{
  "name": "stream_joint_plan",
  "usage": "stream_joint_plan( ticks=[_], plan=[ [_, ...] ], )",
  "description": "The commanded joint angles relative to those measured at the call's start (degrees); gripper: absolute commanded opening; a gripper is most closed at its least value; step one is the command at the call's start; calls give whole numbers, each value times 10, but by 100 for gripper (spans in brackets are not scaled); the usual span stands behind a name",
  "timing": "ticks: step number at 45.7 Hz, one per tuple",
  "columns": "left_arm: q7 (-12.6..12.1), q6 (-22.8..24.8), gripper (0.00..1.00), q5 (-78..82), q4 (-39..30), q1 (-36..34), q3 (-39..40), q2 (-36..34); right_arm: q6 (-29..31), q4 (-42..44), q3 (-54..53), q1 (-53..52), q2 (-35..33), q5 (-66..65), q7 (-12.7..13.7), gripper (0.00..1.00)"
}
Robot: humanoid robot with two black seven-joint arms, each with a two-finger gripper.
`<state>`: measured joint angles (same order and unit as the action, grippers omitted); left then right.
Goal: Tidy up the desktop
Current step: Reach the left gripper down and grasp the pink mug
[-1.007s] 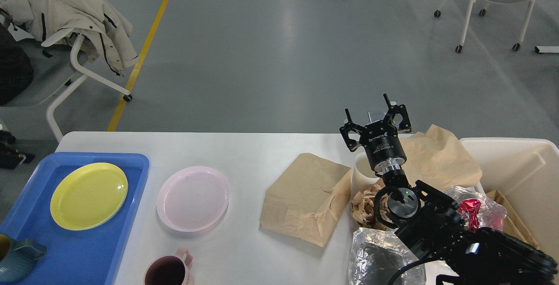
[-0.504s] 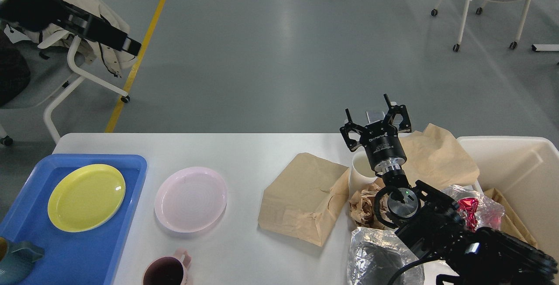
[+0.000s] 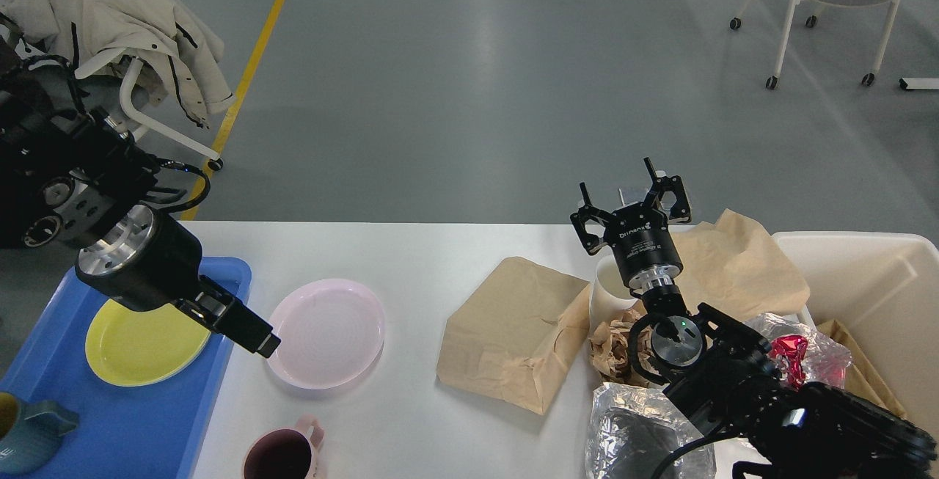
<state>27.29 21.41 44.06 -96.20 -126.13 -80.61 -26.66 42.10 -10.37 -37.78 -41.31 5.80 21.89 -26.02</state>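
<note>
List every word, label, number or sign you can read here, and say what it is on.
Right end effector: white brand lettering and a small printed label on its black body, both too small and tilted to read.
Blue mug: a pale mark at the frame edge, cut off and unreadable.
No other text shows.

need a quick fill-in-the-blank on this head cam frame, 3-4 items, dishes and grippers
1. The yellow plate lies in the ______ tray.
2. The plate lying directly on the desktop, beside the tray, is ______ in colour.
3. The right gripper, raised over the table's far edge, has its fingers ______.
4. The cream bin stands at the table's ______ end.

Missing words: blue; pink; open; right
</note>
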Motion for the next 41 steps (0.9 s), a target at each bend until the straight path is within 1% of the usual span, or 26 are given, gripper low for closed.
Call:
stream_joint_plan(
  ticks=[1,9,10,12,14,17,21,25,29,34,38,39,41],
  plan=[
    [-45,-29,85,33,0,72,-5,18,0,0,0,0,0,0,0,100],
    [-106,-102,85,54,4,180,-2,35,0,0,0,0,0,0,0,100],
    [-120,-120,85,54,4,202,3,37,0,0,0,0,0,0,0,100],
    [-130,-137,85,54,5,220,5,45,0,0,0,0,0,0,0,100],
    [-137,-150,84,53,9,233,6,55,0,0,0,0,0,0,0,100],
    [-139,-162,82,52,22,253,8,64,1,0,0,0,0,0,0,100],
    [-139,-169,79,47,43,276,16,76,0,0,0,0,0,0,0,100],
    [-139,-172,73,47,60,297,24,85,1,0,0,0,0,0,0,100],
    [-139,-186,65,47,75,319,25,99,0,0,0,0,0,0,0,100],
    [-139,-208,46,47,94,345,25,114,0,0,0,0,0,0,0,100],
    [-139,-214,40,47,102,360,25,122,0,0,0,0,0,0,0,100],
    [-139,-216,36,48,103,361,25,122,0,0,0,0,0,0,0,100],
    [-138,-218,23,48,102,363,24,122,1,0,0,0,0,0,0,100]
  ],
)
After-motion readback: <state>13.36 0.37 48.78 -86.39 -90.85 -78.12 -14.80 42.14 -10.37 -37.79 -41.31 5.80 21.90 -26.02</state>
